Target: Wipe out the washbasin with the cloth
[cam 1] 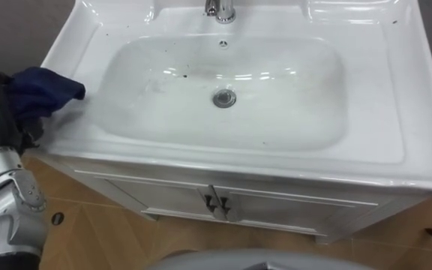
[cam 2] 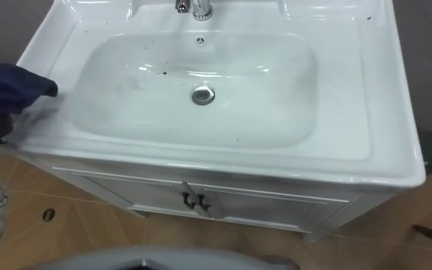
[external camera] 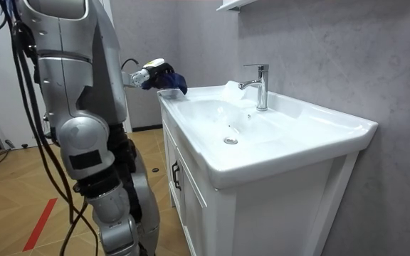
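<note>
cloth (cam 1: 47, 88), dark blue and bunched, is gripped in the left hand (cam 1: 7, 109), whose fingers curl round it at the left rim of the basin (cam 1: 396, 105), just outside the bowl. to wipe well, i judge the hand should carry the cloth down into the bowl, press it flat and sweep across the dark specks (cam 1: 175, 73) and the smears near the drain (cam 1: 224, 98), keeping clear of the tap (cam 1: 220, 9). the left arm comes in from the lower left, forearm raised, hand about level with the rim; in the room view it stretches forward over the basin's corner.
</note>
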You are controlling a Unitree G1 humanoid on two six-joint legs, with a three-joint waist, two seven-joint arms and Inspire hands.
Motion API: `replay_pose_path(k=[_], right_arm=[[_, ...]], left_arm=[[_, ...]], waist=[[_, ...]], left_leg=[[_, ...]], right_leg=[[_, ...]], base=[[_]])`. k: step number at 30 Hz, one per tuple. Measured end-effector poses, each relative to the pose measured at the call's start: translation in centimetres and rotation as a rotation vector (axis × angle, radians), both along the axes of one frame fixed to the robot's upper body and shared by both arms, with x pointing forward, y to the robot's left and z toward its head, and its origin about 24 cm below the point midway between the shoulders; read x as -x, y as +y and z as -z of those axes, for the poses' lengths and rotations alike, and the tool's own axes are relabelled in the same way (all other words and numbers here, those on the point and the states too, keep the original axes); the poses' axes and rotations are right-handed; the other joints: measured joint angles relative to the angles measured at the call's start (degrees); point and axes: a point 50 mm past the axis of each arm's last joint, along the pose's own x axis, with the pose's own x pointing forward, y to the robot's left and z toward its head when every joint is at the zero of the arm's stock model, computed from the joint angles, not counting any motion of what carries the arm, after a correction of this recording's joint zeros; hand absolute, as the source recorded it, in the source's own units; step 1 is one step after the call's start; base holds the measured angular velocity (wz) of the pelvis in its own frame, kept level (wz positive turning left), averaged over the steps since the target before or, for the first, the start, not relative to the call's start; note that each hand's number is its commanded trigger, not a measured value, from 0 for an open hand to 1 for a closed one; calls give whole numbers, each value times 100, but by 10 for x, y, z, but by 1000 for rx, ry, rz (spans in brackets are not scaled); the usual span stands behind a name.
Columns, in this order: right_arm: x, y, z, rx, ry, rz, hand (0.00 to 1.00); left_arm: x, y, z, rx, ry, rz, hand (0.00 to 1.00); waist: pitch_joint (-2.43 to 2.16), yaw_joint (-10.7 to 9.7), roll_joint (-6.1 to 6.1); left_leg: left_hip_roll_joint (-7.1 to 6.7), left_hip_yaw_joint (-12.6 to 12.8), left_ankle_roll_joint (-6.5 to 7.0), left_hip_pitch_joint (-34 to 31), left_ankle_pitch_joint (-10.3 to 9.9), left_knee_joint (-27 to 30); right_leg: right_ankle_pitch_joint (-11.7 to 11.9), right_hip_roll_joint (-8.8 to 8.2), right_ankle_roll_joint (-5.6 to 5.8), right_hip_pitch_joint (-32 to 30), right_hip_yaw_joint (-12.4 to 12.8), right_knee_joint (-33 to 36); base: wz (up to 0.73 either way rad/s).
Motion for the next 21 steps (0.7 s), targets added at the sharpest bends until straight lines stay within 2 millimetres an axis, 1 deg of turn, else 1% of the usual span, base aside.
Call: replay_pose_path(k=[4, 5, 6, 9, 13, 16, 21], right_arm=[[3, -1, 0, 4, 20, -36, 0], [3, 0, 0, 3, 23, -43, 0], [3, 0, 0, 2, 25, -44, 0], [1, 0, 0, 2, 18, -49, 0], [-1, -1, -1, 11, 7, -56, 0], [-1, -1, -1, 16, 5, -54, 0], [-1, -1, -1, 18, -2, -56, 0]], left_arm=[[-7, 1, 0, -1, -13, -9, 100], [-9, 1, 0, -11, -10, -10, 100], [-11, 1, 0, -17, -6, -9, 100], [-14, 9, 0, -53, 22, -17, 100], [-14, 21, -2, -84, 46, -32, 100], [-16, 25, -3, -82, 32, -52, 100], [-14, 28, -6, -98, 3, -73, 100]], waist=[[-3, -5, 2], [1, -13, 23], [14, -13, 10], [38, -1, -39], [53, 1, -25], [56, 9, -19], [31, 11, -3]], left_leg=[[-17, 2, 71, -93, -96, 122], [-23, -14, 94, -119, -115, 174], [-26, -13, 107, -128, -124, 186], [-27, -8, 135, -208, -146, 209], [-12, -3, 194, -288, -223, 333], [14, 16, 223, -291, -240, 371], [12, 105, 252, -273, -251, 378]], right_leg=[[13, -24, 72, -53, 18, 103], [21, -13, 93, -57, 13, 125], [22, -18, 101, -68, 12, 138], [42, -17, 142, -149, 90, 194], [79, -2, 185, -221, 143, 222], [99, -14, 219, -242, 200, 218], [127, -22, 255, -265, 311, 207]], base=[[0], [0], [0], [-5], [-5], [-5], [-11]])
